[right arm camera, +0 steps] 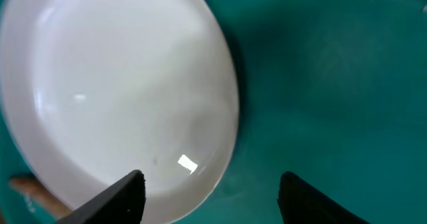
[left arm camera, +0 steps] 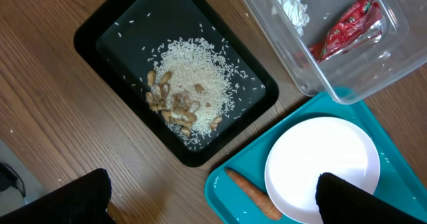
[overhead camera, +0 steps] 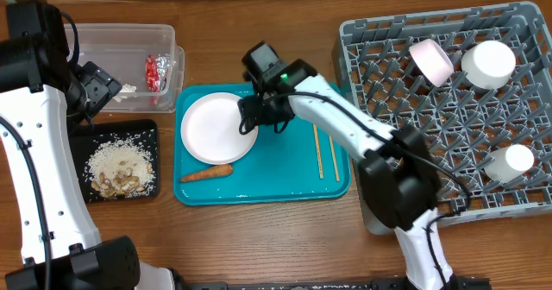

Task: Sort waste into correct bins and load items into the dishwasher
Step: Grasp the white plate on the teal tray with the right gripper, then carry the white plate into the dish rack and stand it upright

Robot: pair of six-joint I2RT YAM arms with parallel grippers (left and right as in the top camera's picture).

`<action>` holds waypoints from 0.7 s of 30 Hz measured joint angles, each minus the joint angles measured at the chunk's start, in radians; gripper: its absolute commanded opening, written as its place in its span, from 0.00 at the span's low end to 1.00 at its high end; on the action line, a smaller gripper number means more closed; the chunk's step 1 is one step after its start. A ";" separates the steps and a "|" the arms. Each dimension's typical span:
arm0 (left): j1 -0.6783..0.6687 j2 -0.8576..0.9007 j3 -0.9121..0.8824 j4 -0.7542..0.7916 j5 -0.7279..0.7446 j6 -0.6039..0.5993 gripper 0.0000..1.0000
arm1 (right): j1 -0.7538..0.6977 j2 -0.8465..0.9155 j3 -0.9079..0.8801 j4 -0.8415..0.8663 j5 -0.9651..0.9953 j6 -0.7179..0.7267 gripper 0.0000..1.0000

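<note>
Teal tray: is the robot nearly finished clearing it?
About halfway. Done: the red wrapper and paper bit lie in the clear tub, rice and scraps in the black tray, bowls and cups in the rack. In hand: the right gripper, open, straddles the rim of the plate. Left: that plate, the carrot and chopsticks, all on the teal tray.

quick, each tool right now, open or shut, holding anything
left tool: open, empty
right tool: open, astride the plate rim, not gripping
</note>
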 measured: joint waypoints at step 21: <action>0.000 0.000 0.000 0.000 0.000 0.000 1.00 | -0.171 0.085 0.035 -0.191 0.107 0.139 0.04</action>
